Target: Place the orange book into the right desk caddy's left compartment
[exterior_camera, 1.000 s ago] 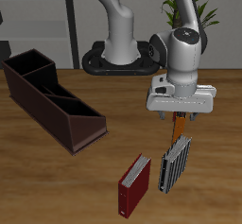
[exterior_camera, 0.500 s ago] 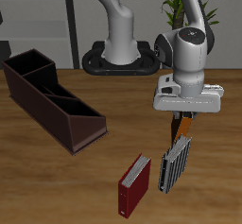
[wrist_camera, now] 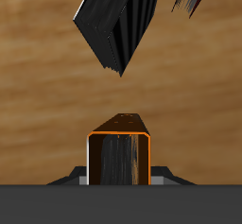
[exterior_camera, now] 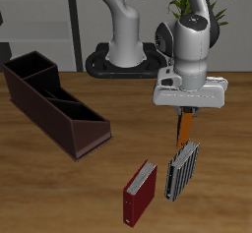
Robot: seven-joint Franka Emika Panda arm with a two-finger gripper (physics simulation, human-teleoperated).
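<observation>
My gripper (exterior_camera: pixel 186 113) is shut on the orange book (exterior_camera: pixel 186 127) and holds it upright in the air, just behind the grey striped book (exterior_camera: pixel 182 168). In the wrist view the orange book (wrist_camera: pixel 118 154) shows edge-on between the jaws, its orange cover framing the pages. The right desk caddy (exterior_camera: pixel 59 107), a long dark maroon-brown open box with inner dividers, stands on the table well apart from the gripper, farther back and to the side.
A dark red book (exterior_camera: pixel 140 193) lies beside the grey striped book near the table's front edge. The grey striped book also shows in the wrist view (wrist_camera: pixel 118 29). The robot's base (exterior_camera: pixel 123 60) stands at the back.
The gripper with the orange book has risen a little and shifted slightly sideways behind the grey striped book. The other books and the caddy have not moved.
</observation>
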